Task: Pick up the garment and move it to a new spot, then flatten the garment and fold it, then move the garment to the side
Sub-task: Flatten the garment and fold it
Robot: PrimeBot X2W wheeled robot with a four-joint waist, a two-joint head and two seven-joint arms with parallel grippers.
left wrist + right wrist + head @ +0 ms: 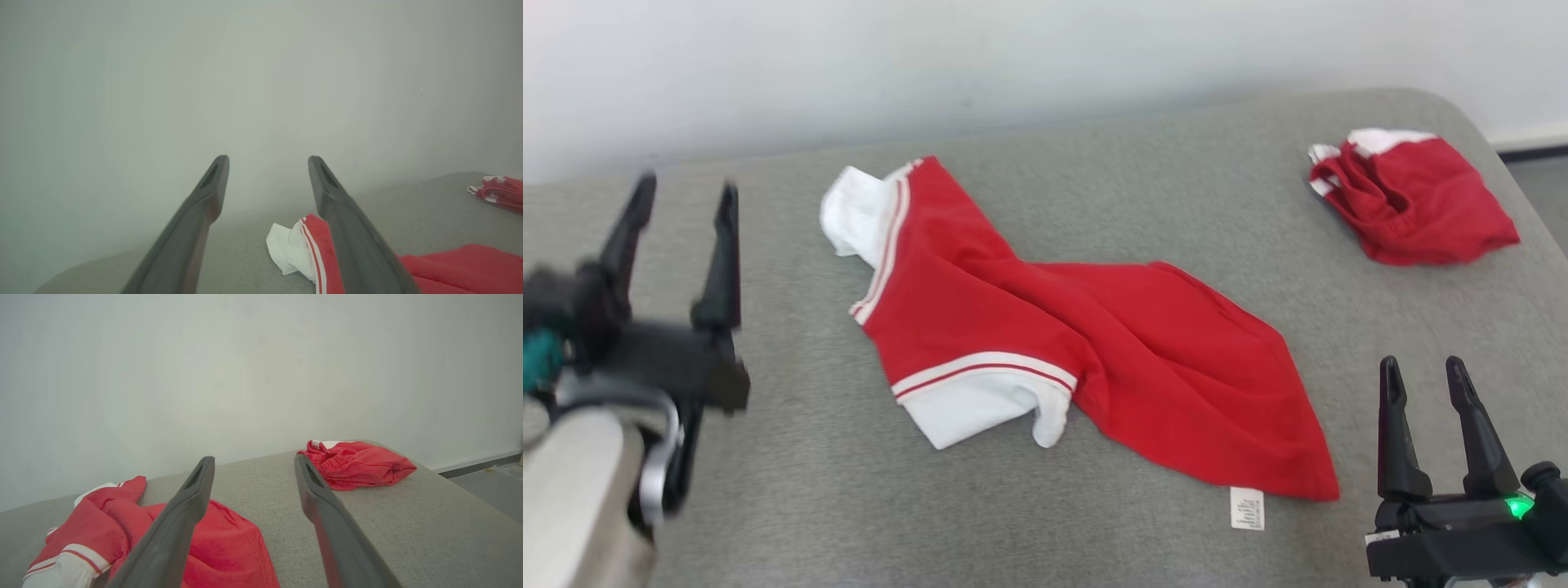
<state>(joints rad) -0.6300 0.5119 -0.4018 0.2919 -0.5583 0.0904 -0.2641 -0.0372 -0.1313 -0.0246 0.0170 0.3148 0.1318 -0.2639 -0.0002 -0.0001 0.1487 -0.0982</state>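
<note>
A red, white-sleeved garment [1086,351] lies twisted at the centre of the grey cushion [849,506], long axis running from sleeves at 10 o'clock to labelled hem at 4 o'clock. The blurred left gripper [686,186], 9 o'clock, and right gripper [1423,365], 5 o'clock, gape empty. The neckline is hidden in folds.

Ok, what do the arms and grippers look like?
The left gripper and right gripper each have two long dark tapering fingers on a black base. The left's pale forearm has a silver ring and teal patch; the right's base carries a green light.
</note>
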